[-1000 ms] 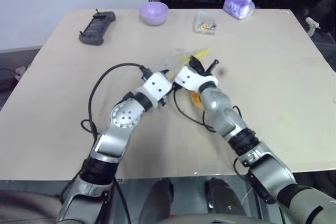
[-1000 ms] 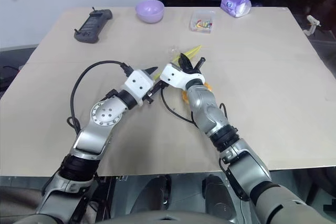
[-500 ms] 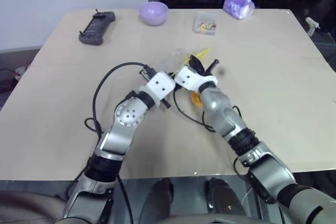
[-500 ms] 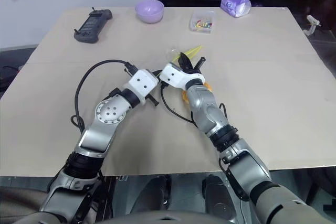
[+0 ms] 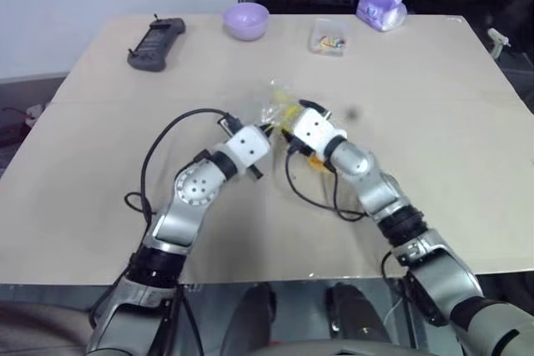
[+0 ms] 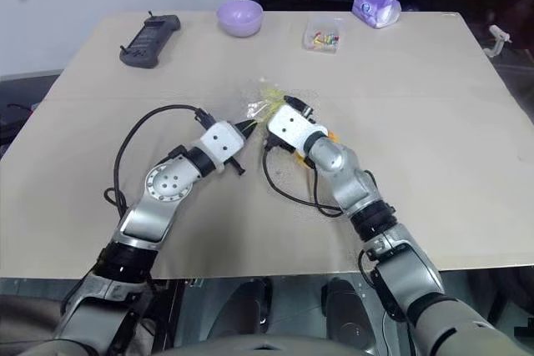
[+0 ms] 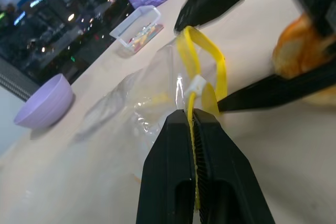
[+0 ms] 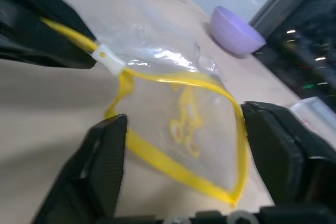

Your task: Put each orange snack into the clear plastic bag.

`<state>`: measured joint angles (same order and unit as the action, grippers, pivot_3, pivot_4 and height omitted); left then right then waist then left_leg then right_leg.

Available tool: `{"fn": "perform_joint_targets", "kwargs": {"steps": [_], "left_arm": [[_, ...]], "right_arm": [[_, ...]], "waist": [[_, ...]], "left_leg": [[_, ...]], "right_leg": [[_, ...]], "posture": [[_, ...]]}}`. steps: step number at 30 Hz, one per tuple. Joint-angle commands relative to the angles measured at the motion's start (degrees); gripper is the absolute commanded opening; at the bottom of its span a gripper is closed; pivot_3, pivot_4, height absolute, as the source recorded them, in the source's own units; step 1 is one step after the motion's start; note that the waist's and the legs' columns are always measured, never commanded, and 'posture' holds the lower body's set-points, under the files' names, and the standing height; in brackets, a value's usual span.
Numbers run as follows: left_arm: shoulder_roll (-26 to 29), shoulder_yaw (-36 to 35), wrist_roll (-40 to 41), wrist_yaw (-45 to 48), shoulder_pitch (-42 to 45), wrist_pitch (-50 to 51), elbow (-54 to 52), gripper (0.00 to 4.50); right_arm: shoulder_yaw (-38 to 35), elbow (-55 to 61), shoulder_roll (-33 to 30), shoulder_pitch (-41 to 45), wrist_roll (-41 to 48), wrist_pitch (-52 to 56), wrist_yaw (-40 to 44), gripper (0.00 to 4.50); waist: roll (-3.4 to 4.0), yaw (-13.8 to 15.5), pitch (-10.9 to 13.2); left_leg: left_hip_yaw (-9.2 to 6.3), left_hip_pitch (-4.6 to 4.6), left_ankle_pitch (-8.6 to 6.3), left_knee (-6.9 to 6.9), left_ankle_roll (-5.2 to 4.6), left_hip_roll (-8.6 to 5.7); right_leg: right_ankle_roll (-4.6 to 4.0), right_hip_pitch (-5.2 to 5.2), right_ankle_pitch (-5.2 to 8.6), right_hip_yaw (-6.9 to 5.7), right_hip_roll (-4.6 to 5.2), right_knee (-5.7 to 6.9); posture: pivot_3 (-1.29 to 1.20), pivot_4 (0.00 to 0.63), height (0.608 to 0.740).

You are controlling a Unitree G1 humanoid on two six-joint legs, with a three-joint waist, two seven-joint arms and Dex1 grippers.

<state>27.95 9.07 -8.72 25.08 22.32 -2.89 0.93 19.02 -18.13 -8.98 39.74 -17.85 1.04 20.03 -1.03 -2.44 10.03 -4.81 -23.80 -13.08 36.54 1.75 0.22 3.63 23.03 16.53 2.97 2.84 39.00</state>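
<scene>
Both of your grippers are meeting over the middle of the table (image 5: 434, 106): your left gripper (image 7: 192, 121) is pinching the yellow seal strip of the clear plastic bag (image 8: 173, 103) between closed fingers, while your right gripper (image 8: 184, 145) is spreading its fingers wide at the bag's open mouth. One orange snack (image 7: 296, 45) is lying on the table just beside the right gripper, outside the bag
</scene>
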Motion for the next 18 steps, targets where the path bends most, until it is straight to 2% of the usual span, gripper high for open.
{"fn": "perform_joint_targets", "kwargs": {"steps": [1, 6, 10, 13, 16, 18], "left_arm": [[0.5, -2.9, 3.0, 1.4, 2.2, -6.4, 3.7, 0.0], [-1.1, -5.8, 9.4, 4.7, 4.6, -8.0, 9.3, 0.0], [-1.7, -7.4, 13.8, 8.5, 5.3, -8.0, 11.6, 0.0], [-1.7, -8.5, 17.4, 12.3, 5.7, -7.7, 12.8, 0.0], [-1.5, -8.7, 18.7, 14.8, 5.8, -7.9, 13.6, 0.0], [-1.8, -8.9, 19.7, 15.9, 5.8, -7.6, 13.6, 0.0]], "right_arm": [[-5.4, 5.5, -1.9, -0.2, 3.8, 3.1, 1.2, 3.56], [-13.0, 9.1, -0.9, -2.4, 14.1, 14.0, 4.6, 3.56], [-15.2, 12.8, -1.1, -4.3, 19.8, 19.8, 7.8, 3.56], [-17.4, 16.9, 0.3, -5.2, 26.0, 24.8, 9.4, 2.72], [-17.5, 19.3, 1.4, -4.7, 28.9, 27.3, 9.8, 1.43], [-16.8, 19.6, 1.6, -4.4, 29.6, 28.1, 9.9, 0.82]], "waist": [[0.0, 0.0, 0.0], [-0.01, 0.0, 0.0], [0.0, -0.2, 0.0], [0.0, -0.3, 0.0], [-0.01, -0.3, 0.0], [0.0, -0.2, 0.0]], "left_leg": [[0.01, 0.0, 0.0, 0.01, -0.01, -0.01], [-0.02, 0.0, 0.0, 0.04, -0.01, 0.0], [0.02, 0.0, 0.0, 0.07, -0.01, 0.0], [0.0, 0.0, 0.0, 0.08, -0.01, 0.02], [0.0, 0.0, -0.02, 0.15, -0.04, 0.02], [-0.01, 0.0, -0.04, 0.22, -0.08, 0.01]], "right_leg": [[0.0, 0.0, 0.0, 0.0, 0.0, 0.02], [0.0, -0.01, 0.0, -0.02, 0.0, 0.06], [0.0, -0.01, 0.0, 0.02, 0.0, 0.07], [0.0, 0.0, 0.0, 0.0, -0.03, 0.09], [0.0, -0.01, 0.0, 0.01, -0.03, 0.17], [0.0, -0.01, 0.0, 0.0, -0.03, 0.21]], "posture": [[0.0, 0.15, 0.74], [0.0, 0.15, 0.74], [0.0, 0.15, 0.74], [0.0, 0.15, 0.74], [0.0, 0.15, 0.74], [0.0, 0.15, 0.74]]}}
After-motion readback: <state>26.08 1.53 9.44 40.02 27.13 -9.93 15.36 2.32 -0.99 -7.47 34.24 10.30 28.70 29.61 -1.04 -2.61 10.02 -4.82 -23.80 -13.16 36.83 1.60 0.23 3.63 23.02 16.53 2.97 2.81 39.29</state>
